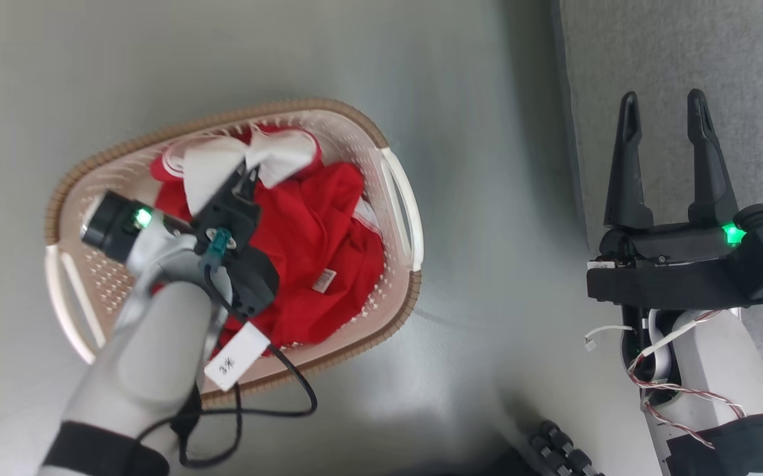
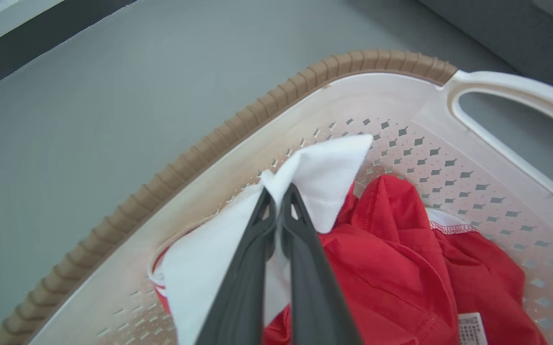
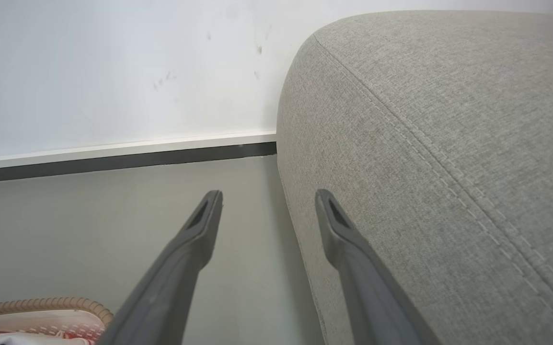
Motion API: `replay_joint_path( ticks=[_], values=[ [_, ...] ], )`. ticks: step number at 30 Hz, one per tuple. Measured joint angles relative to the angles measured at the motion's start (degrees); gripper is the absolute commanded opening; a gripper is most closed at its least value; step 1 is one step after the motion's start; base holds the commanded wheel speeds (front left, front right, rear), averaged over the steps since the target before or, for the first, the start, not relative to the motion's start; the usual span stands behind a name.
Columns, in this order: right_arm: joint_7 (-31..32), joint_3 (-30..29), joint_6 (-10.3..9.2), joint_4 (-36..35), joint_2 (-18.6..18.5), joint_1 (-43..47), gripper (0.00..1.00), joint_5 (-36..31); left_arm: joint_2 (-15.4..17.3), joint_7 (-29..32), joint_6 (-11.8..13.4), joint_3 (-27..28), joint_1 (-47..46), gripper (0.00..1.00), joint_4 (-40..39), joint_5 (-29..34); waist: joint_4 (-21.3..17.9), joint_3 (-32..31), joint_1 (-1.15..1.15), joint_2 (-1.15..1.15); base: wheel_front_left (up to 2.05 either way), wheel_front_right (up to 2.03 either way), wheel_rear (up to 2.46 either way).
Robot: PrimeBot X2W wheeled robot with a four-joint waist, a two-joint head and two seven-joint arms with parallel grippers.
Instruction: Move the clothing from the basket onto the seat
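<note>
Over the far end of the basket (image 1: 396, 198), my left hand (image 2: 279, 191) reaches down into the laundry, its two fingers pressed together on a white panel (image 2: 327, 167) of the clothing (image 1: 315, 231). The white cloth rises to a peak right at my fingertips and falls away on either side of them. All around it the red fabric lies crumpled inside the basket, filling most of the far and right-hand part, with a small white label (image 1: 324, 279) face up near the middle of the heap. None of the clothing hangs over the brown rim. The basket stands on the grey floor (image 1: 487, 317), to the left of the sofa (image 3: 449, 120) and apart from it, with a strip of bare floor between the two. My right hand (image 1: 664, 106) hangs at the sofa's near edge with its fingers spread wide and nothing between them. From its wrist, one finger shows over the floor and the other against the sofa's rounded side; I cannot tell whether it touches. Beyond them a pale wall (image 3: 113, 72) meets the floor.
</note>
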Motion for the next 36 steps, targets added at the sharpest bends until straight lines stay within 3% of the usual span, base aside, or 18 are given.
replay_joint_path(
  ticks=[18, 36],
  values=[
    [0.0, -2.8, 2.04, 7.7, -0.5, 1.3, 1.00, -0.1, -1.9, 0.0, -5.1, -0.3, 7.4, 0.00, -15.8, -6.6, 5.2, -13.6, 0.00, 0.00, 0.00, 0.00, 0.00],
    [0.0, -1.3, 5.16, 16.6, -0.5, 1.2, 1.00, -0.3, -0.5, -0.2, -6.5, -1.2, 7.0, 0.00, -22.5, -9.0, 9.4, -29.1, 0.00, -0.01, 0.00, 0.00, 0.00]
  ],
)
